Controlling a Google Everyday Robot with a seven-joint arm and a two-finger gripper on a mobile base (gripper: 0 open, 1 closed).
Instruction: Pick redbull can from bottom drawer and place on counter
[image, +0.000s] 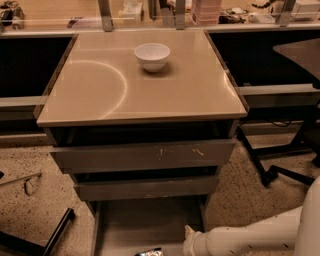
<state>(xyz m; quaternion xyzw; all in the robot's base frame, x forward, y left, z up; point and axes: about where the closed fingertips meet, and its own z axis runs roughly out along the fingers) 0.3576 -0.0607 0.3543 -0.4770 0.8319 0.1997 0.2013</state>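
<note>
The redbull can (149, 252) lies on the floor of the bottom drawer (145, 222), which is pulled out; only the can's shiny top shows at the lower frame edge. My white arm comes in from the lower right. The gripper (193, 247) is low over the drawer's right side, just right of the can, and is cut off by the frame edge. The tan counter (100, 90) is the cabinet top above the drawers.
A white bowl (152, 56) stands on the counter near its back. Two grey drawer fronts (142, 156) sit above the bottom drawer, slightly out. Black chair legs (272, 172) are on the floor at right, and a dark bar (55, 235) at lower left.
</note>
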